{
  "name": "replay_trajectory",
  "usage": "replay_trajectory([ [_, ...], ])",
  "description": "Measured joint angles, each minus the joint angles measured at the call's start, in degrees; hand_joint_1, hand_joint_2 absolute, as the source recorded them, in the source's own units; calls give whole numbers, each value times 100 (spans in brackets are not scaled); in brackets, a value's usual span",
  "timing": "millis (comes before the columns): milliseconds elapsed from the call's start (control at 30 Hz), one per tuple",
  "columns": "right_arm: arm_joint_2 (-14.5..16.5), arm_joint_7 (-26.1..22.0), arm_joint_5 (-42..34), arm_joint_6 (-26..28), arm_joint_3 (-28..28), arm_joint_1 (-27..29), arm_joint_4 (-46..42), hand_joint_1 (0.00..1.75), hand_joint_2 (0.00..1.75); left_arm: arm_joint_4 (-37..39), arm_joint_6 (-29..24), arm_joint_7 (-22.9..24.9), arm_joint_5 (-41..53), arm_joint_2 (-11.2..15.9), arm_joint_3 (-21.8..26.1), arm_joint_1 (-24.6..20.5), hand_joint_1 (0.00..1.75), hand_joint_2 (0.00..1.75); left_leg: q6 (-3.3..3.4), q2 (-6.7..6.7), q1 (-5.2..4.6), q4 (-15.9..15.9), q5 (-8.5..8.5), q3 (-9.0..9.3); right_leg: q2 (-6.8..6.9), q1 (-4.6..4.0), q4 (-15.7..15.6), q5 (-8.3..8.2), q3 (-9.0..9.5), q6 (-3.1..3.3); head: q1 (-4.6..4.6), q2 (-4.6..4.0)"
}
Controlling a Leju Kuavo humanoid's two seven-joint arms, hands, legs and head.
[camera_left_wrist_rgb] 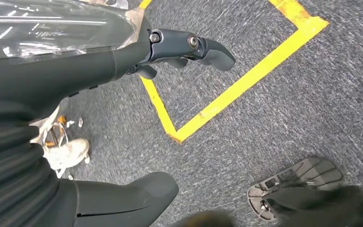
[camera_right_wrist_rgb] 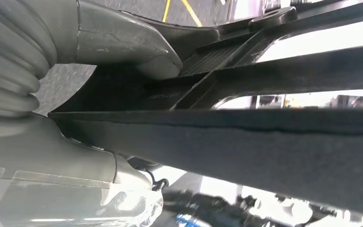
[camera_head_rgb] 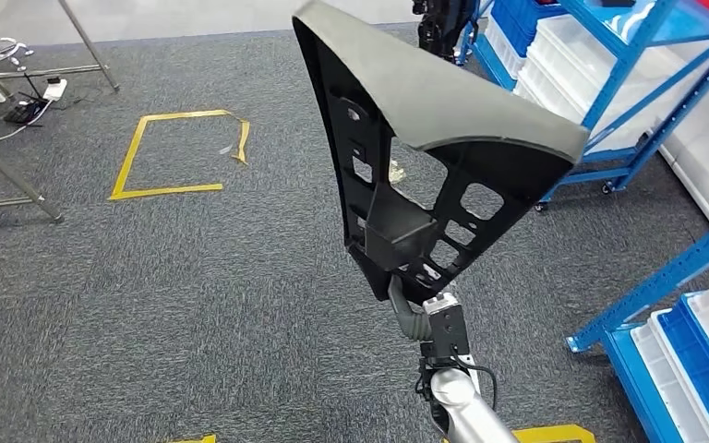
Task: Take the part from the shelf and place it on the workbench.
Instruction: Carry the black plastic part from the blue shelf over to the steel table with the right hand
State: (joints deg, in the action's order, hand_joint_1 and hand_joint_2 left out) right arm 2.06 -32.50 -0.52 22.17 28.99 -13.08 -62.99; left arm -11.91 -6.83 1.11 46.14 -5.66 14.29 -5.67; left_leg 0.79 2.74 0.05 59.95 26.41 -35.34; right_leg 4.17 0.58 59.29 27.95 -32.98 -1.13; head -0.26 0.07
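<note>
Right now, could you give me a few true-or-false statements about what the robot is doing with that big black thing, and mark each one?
1. The right hand grips the black part at its narrow lower end. True.
2. The part lies flat on the carpet. False: it is held up in the air, wide end uppermost.
3. Yellow tape marks a square on the grey carpet. True.
4. The left hand holds a second part. False: it holds nothing, hanging over the carpet.
5. The shelving at the right is red. False: its frame is blue.

1 black part (camera_head_rgb: 425,120), 2 blue shelves (camera_head_rgb: 628,55), 1 yellow tape square (camera_head_rgb: 180,152).
</note>
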Motion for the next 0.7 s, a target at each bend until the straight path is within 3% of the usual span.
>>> replay_trajectory([
  [67, 76, 9, 10, -32, 89, -60, 46, 175, 175, 0, -3, 36, -62, -3, 53, -32, 0, 175, 54, -73, -38, -63, -9, 2, 84, -10, -22, 3, 17, -54, 8, 0],
  [133, 181, 37, 46, -64, 179, -122, 82, 175, 175, 0, -21, 58, -123, -9, 102, -41, 0, 175, 128, -159, -26, -112, -52, 24, 35, 1, 49, 55, -13, -101, 8, 0],
  [200, 265, 83, 98, -84, 271, -196, 126, 175, 175, -1, -69, 57, -172, -26, 149, -78, 0, 175, 198, -247, 0, -150, -93, 46, -186, 9, 518, 284, -236, -91, 12, 0],
  [267, 322, 130, 139, -92, 351, -241, 192, 175, 175, -2, -114, 50, -191, -67, 182, -119, 0, 175, 230, -370, -5, -152, -102, 39, -350, 13, 1298, 580, -608, -60, 15, 0],
  [300, 350, 149, 152, -93, 385, -250, 227, 175, 175, -2, -127, 49, -194, -94, 195, -124, 0, 175, 233, -444, -6, -151, -102, 38, -381, 13, 1568, 649, -749, -71, 15, 0],
  [333, 374, 157, 162, -94, 412, -257, 256, 175, 175, -1, -136, 49, -196, -115, 206, -120, 0, 175, 232, -514, -5, -149, -102, 41, -395, 14, 1610, 621, -787, -100, 15, 0],
  [367, 400, 163, 169, -94, 436, -268, 280, 175, 175, -1, -148, 48, -197, -131, 219, -116, 0, 175, 230, -584, -2, -146, -102, 47, -407, 18, 1423, 507, -714, -140, 15, 0],
  [433, 450, 167, 177, -94, 471, -313, 316, 175, 175, 0, -167, 43, -199, -159, 235, -111, 0, 175, 211, -717, 2, -136, -97, 54, -516, 39, 630, 171, -363, -205, 16, 0],
  [500, 486, 167, 180, -105, 495, -367, 345, 175, 175, 0, -174, 32, -202, -179, 242, -110, 0, 175, 160, -815, -12, -120, -89, 37, -620, 47, 68, -30, -92, -182, 13, 0],
  [600, 559, 167, 198, -163, 523, -425, 400, 175, 175, 2, -186, -9, -240, -193, 267, -75, 0, 175, 58, -882, 5, -126, -95, 1, -575, 37, -37, -86, -37, -74, 8, 0],
  [667, 632, 171, 237, -191, 544, -486, 436, 175, 175, 2, -191, -29, -260, -207, 294, -69, 0, 175, -2, -706, 11, 59, 31, -101, -506, 67, -73, -107, -14, 11, -2, 0],
  [700, 665, 176, 256, -200, 559, -519, 452, 175, 175, 2, -190, -28, -260, -215, 303, -82, 0, 175, -28, -575, 17, 307, 169, -224, -460, 80, -86, -109, -1, 51, -8, 0],
])
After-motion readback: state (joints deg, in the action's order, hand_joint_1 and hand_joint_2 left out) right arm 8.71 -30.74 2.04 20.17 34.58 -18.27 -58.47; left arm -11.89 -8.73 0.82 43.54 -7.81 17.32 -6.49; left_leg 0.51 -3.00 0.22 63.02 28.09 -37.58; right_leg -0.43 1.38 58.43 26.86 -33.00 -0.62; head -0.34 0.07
